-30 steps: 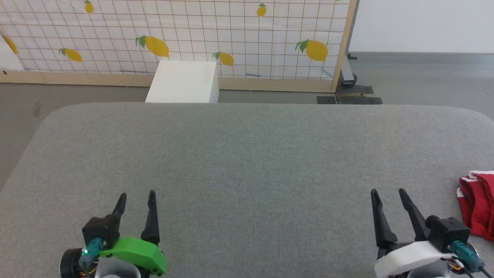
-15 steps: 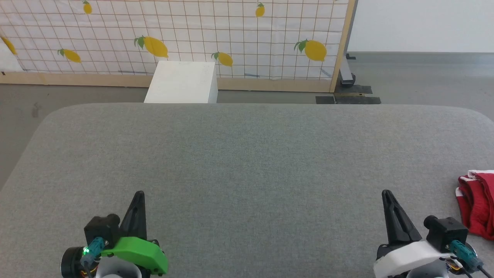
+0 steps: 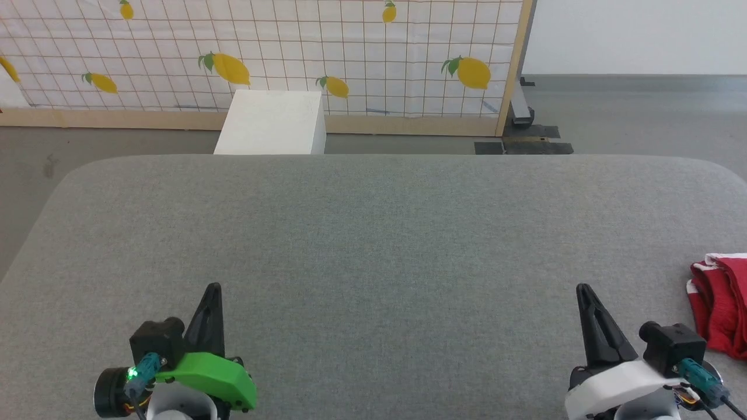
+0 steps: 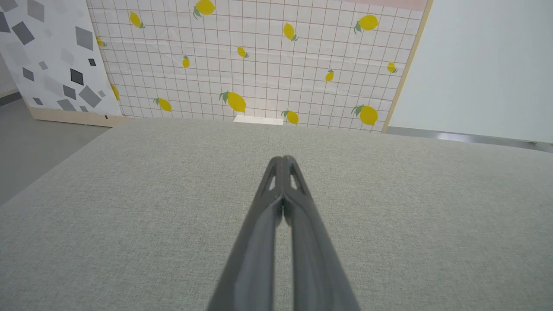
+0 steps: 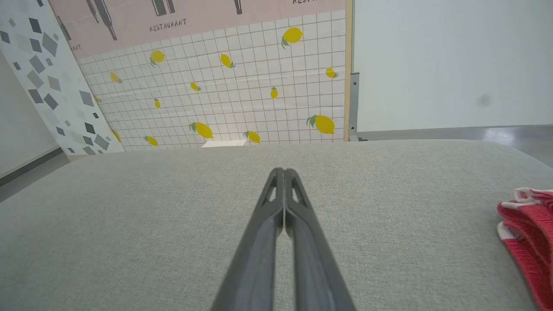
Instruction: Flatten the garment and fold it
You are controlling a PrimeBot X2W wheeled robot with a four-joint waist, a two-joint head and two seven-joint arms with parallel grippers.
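Job looks done: left pincer (image 3: pixel 212 291) & right pincer (image 3: pixel 582 293) both closed, empty; garment lies folded at desk (image 3: pixel 373 233) right edge.

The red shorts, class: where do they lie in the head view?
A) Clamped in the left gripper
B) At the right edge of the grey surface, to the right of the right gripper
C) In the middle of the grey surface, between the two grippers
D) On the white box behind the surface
B: the red shorts lie folded at the right edge of the grey surface, apart from the shut right gripper.
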